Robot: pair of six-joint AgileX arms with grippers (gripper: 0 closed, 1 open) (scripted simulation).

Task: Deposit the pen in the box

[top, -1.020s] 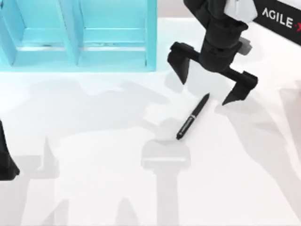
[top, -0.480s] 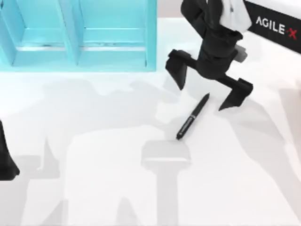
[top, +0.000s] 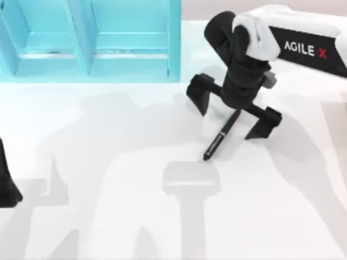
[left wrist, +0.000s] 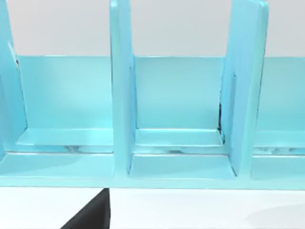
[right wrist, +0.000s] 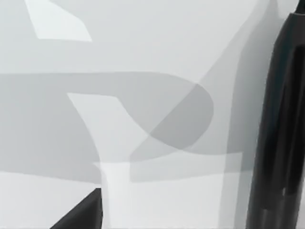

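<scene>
A slim black pen [top: 218,141] lies at an angle on the white table, right of the middle. My right gripper [top: 230,112] hangs open over the pen's upper end, one finger on each side, and its body hides the tip. In the right wrist view the pen [right wrist: 281,133] runs as a thick black bar along one edge. The box [top: 89,40] is a light blue divided box at the back left, also seen close up as the box [left wrist: 176,119] in the left wrist view. My left arm [top: 6,179] is parked at the left edge.
The white table [top: 108,162] carries grey arm shadows across its middle and front. The box's tall blue walls stand just left of the right gripper.
My right gripper has moved down and slightly left, so that its open fingers now straddle the pen's upper end. The pen has not moved.
</scene>
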